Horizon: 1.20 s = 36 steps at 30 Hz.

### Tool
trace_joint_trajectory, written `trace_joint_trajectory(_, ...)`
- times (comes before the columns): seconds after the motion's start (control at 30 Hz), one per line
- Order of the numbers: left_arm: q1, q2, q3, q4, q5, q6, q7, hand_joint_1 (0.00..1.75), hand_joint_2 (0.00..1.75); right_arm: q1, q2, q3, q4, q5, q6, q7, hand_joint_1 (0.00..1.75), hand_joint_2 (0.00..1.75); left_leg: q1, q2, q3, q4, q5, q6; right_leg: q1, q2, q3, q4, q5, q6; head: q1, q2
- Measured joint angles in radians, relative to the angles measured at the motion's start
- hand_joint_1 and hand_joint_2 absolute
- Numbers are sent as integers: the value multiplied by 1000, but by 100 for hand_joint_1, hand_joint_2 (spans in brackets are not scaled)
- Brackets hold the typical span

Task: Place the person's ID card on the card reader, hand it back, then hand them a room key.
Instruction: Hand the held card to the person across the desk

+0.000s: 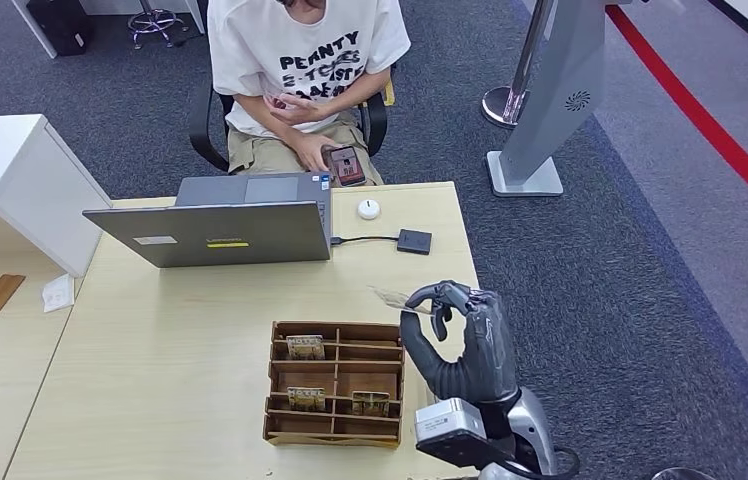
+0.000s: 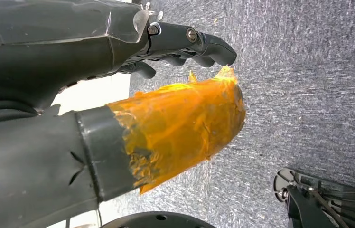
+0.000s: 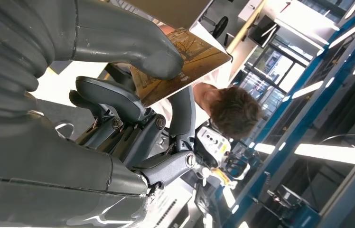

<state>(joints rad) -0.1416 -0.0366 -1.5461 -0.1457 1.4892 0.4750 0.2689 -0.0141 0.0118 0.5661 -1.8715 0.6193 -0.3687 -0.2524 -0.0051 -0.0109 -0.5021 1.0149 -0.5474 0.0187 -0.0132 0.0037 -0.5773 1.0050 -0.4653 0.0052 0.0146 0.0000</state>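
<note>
My right hand (image 1: 460, 345) is raised above the table's right edge. It pinches a brown patterned card (image 1: 390, 297) between thumb and a finger, held flat and pointing left. In the right wrist view the same card (image 3: 185, 61) lies under the thumb of the right hand (image 3: 133, 95). Its print matches the cards standing in the wooden box (image 1: 335, 382). The black card reader (image 1: 413, 241) lies on the table beyond my hand, cabled to the laptop (image 1: 220, 225). A seated person (image 1: 300, 60) behind the table holds a phone (image 1: 347, 165). My left hand (image 2: 166, 95) hangs over grey carpet, holding nothing.
A small white round object (image 1: 368, 209) sits near the table's far edge. A white cabinet (image 1: 20, 185) stands at the left. A grey sign stand (image 1: 550, 110) and a metal post (image 1: 515, 90) rise to the right on the carpet.
</note>
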Motion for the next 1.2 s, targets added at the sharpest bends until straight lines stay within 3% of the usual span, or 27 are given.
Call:
trace_joint_trajectory(0.47,0,0,0,0,-23,-1,2,0,0,-77,0,11,1,32,9,8,175,175,0,0,0,0,0,0,0,0,0,0,0,0,0,0)
trace_joint_trajectory(1.2,1,-5,0,1,-6,-2,28,0,0,-84,0,52,-15,47,15,59,175,175,0,0,0,0,0,0,0,0,0,0,0,0,0,0)
